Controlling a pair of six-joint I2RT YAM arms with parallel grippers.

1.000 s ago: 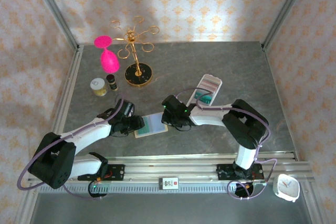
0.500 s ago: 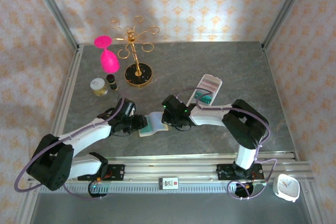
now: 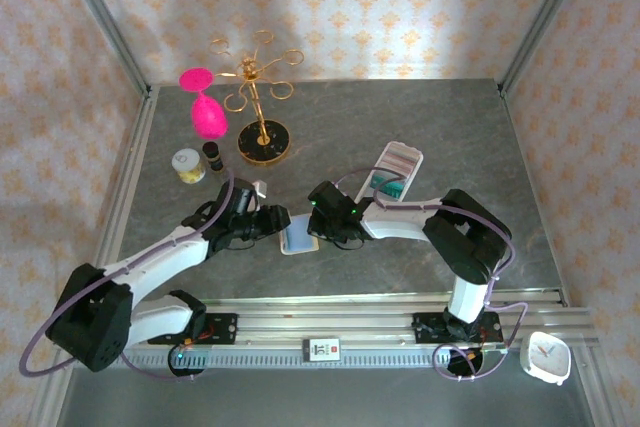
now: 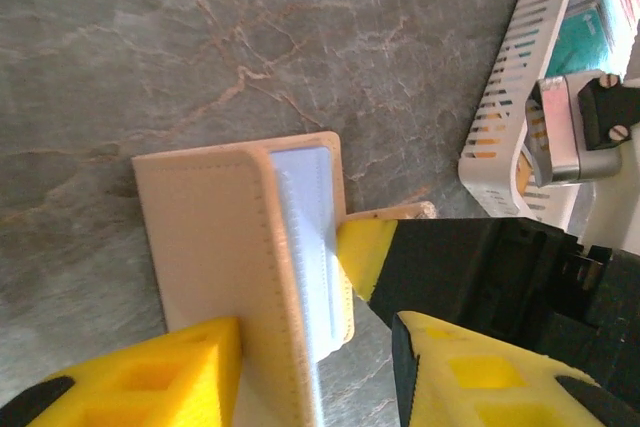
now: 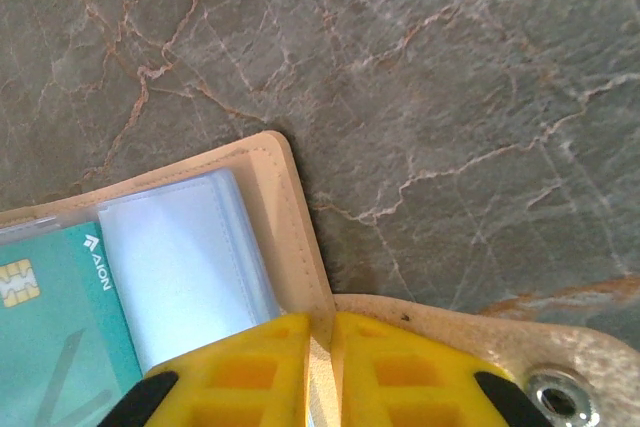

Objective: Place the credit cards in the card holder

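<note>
The right gripper's (image 5: 320, 335) yellow fingers (image 5: 250, 372) stood close together, pinching the lower right edge of the beige holder (image 5: 292, 209) with only a thin strip of it between them. The holder lay open on the grey veined worktop (image 5: 420, 77). Inside it, a clear sleeve (image 5: 185, 267) sat just left of the pinched edge. Left of that sleeve lay a teal card (image 5: 55, 347) with a gold chip and white lettering. To the holder's right a beige flap (image 5: 470, 332) stretched out, carrying a metal snap (image 5: 558, 399).
</note>
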